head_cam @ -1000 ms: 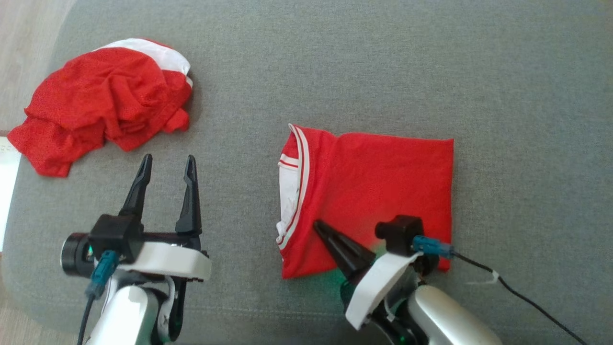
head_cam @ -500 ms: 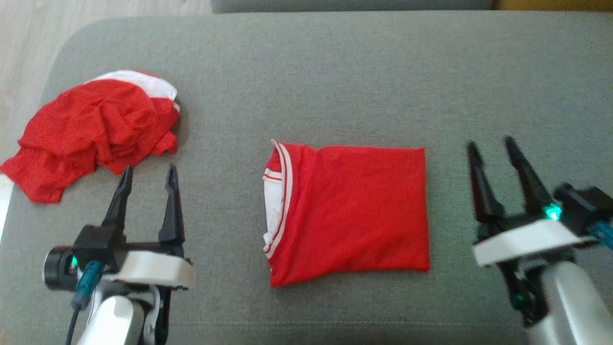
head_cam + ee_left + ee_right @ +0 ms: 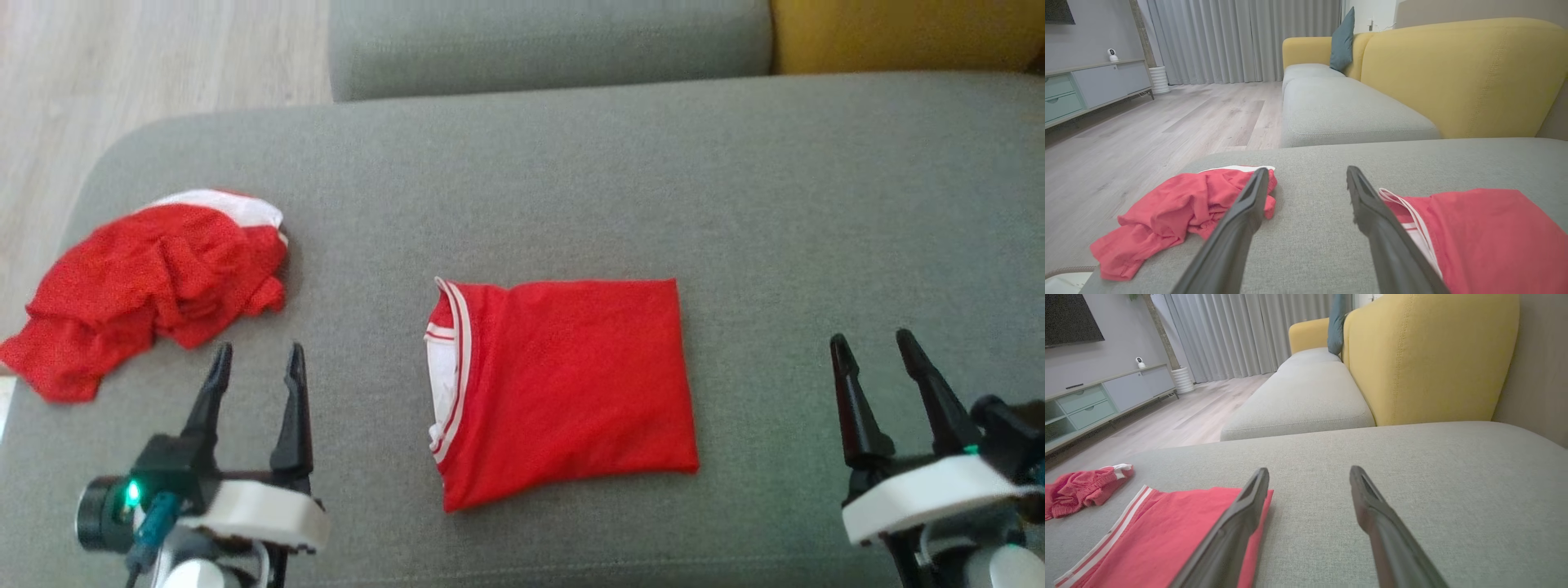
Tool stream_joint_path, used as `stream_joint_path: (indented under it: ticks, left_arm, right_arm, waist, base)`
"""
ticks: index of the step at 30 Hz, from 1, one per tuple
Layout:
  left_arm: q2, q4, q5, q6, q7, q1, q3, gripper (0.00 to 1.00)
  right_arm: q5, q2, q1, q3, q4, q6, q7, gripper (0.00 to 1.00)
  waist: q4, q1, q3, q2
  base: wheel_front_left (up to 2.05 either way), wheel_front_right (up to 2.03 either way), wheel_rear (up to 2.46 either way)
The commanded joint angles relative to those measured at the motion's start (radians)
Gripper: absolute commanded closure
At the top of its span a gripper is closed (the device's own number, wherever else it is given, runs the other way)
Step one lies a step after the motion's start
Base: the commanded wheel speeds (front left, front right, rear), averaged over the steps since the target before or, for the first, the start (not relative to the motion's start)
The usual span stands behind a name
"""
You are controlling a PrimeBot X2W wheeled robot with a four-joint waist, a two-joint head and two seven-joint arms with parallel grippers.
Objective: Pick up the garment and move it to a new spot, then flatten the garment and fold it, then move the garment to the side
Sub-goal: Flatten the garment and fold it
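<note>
The folded red jersey point(image 3: 563, 384) lies flat on the grey sofa seat point(image 3: 571, 163), between my left pincer point(image 3: 259, 349) and right pincer point(image 3: 869, 336), touching neither. Both stand wide and empty. I judge the jersey light, limp and quick to unfold, so I would pinch all layers at its near corners. A crumpled red garment point(image 3: 147, 278) lies near the left pincer.

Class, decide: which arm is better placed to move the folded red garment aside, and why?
Right, probably. Both pincers stand open, clear of the folded garment, but bare cushion lies by the right pincer, while a crumpled garment lies beside the left pincer.
</note>
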Motion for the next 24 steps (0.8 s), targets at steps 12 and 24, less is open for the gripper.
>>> stream_joint_path:
  ticks: [12, 24]
  left_arm:
    - [0.04, -0.057, -0.006, 0.019, 0.038, 0.029, 0.022, 0.0]
    - [0.045, -0.059, -0.013, 0.026, 0.041, 0.029, 0.021, 0.0]
  right_arm:
    - [-0.01, 0.002, 0.026, 0.028, -0.081, 0.004, 0.027, 0.0]
    - [-0.01, 0.004, 0.03, 0.031, -0.087, 0.004, 0.041, 0.0]
  waist:
    - [-0.01, 0.0, -0.065, 0.0]
    - [-0.012, 0.0, -0.062, 0.0]
  base:
    - [0.0, 0.0, 0.0]
    - [0.0, 0.0, 0.0]
